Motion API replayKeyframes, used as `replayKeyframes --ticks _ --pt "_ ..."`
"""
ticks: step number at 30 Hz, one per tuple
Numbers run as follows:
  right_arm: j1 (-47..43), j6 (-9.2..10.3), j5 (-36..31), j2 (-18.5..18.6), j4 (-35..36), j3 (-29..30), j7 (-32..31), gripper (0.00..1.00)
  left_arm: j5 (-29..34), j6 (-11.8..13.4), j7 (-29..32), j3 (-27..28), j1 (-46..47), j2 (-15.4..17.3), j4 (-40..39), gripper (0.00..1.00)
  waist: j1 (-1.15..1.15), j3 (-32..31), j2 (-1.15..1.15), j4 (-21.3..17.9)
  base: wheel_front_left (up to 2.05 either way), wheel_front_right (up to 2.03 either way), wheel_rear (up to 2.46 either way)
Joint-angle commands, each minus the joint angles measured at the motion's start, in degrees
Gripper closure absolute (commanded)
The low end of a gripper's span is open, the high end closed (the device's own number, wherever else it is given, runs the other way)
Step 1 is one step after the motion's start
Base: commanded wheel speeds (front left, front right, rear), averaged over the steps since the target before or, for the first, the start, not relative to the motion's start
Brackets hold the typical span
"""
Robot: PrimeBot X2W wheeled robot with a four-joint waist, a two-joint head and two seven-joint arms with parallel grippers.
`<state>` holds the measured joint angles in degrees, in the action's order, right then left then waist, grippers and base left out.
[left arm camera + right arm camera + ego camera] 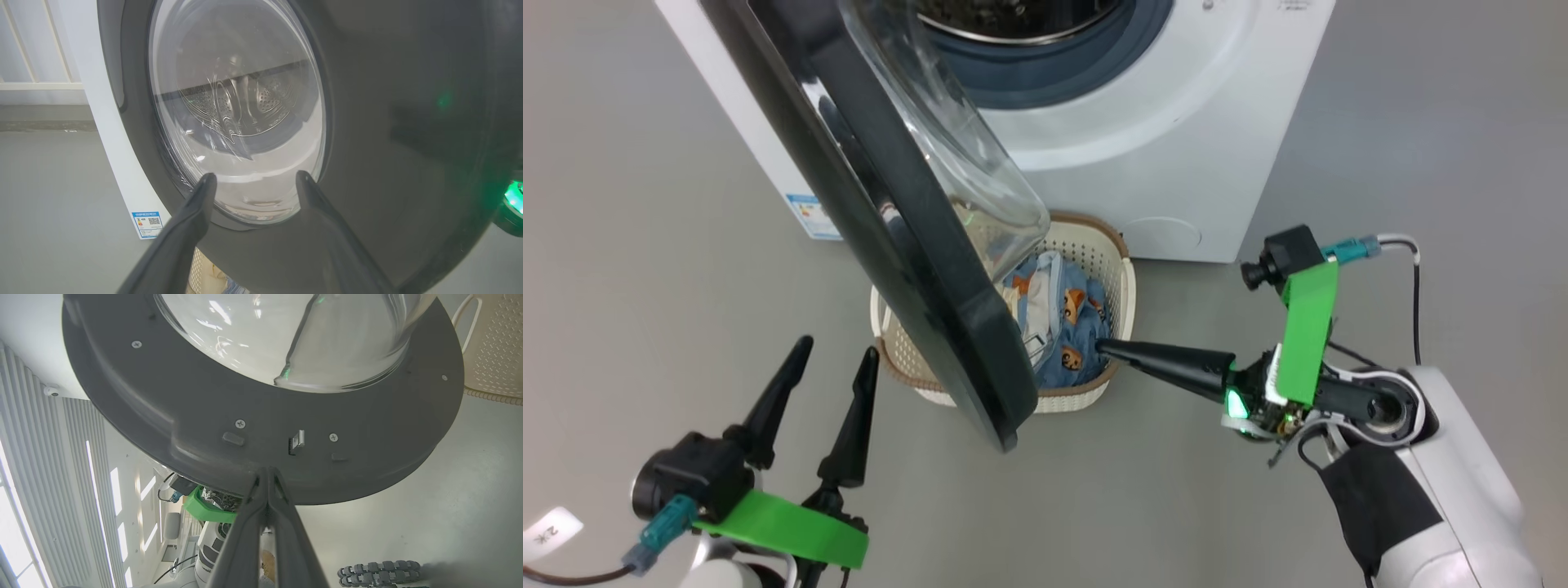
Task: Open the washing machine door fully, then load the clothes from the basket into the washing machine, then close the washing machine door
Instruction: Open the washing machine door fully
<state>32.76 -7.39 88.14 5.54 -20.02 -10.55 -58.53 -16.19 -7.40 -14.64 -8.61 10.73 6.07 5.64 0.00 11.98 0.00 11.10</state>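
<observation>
The washing machine (1176, 163) stands on the grey floor (1421, 122) at the top of the head view, its drum mouth facing the robot. The washing machine door (915, 269) is partly open and seen almost edge-on. Its long line runs from the upper left down to the lower middle, with the free edge nearest the robot and the glass bowl bulging right, back toward the drum. The basket (1123, 278) sits on the floor just before the machine, its left part hidden behind the door. The clothes (1070, 327) lie inside it, blue print around a cream piece. The right gripper (1104, 347) has its fingers pressed together, holding nothing. It points left over the basket at the door's inner rim beside the latch (297, 441); whether it touches I cannot tell. The left gripper (839, 347) is spread wide and empty, fingers pointing toward the door's outer face, apart from it
</observation>
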Motion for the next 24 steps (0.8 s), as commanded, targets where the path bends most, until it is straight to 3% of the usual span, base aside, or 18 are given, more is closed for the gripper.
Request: replayKeyframes --ticks 1,10,11,12,13,14,24 --pt "-1.77 -0.1 1.11 -1.02 2.1 0.05 0.74 1.0 0.2 -0.09 -0.36 2.27 -0.48 1.31 -0.75 0.0 0.0 -2.33 0.0 -1.34 0.0 0.0 0.0" --pt "-7.48 -0.1 3.11 -1.57 3.88 2.82 4.88 1.0 -0.09 -0.09 -0.36 2.84 -3.02 1.24 0.02 0.0 0.0 -5.2 0.0 -3.4 0.0 0.0 0.0" --pt "-8.74 -0.1 4.04 -1.83 4.81 3.85 6.9 0.53 -0.14 -0.09 -0.36 3.06 -3.32 1.2 0.04 0.0 0.0 -5.4 0.0 -3.8 0.0 0.0 0.0" --pt "-8.74 -0.1 4.04 -1.83 4.81 3.85 6.9 0.53 -0.14 -0.09 -0.36 3.06 -3.32 1.2 0.04 0.0 0.0 -5.4 0.0 -3.8 0.0 0.0 0.0" --pt "-9.35 -0.1 4.51 -1.96 5.38 4.08 7.72 0.14 -0.19 -0.09 -0.36 3.21 -3.42 1.18 0.02 0.0 0.0 -5.39 0.0 -4.06 0.0 0.0 0.0" --pt "-9.87 -0.1 4.64 -2.06 6.06 4.23 8.76 0.0 -0.23 -0.09 -0.36 3.38 -3.54 1.19 0.0 0.0 0.0 -5.38 0.0 -4.4 0.0 0.0 0.0" --pt "-14.02 -0.1 7.98 -2.62 13.99 6.2 20.88 0.0 -0.48 -0.09 -0.36 4.86 -4.06 1.3 0.0 0.0 0.0 -5.3 0.0 -6.65 0.0 0.0 0.0"
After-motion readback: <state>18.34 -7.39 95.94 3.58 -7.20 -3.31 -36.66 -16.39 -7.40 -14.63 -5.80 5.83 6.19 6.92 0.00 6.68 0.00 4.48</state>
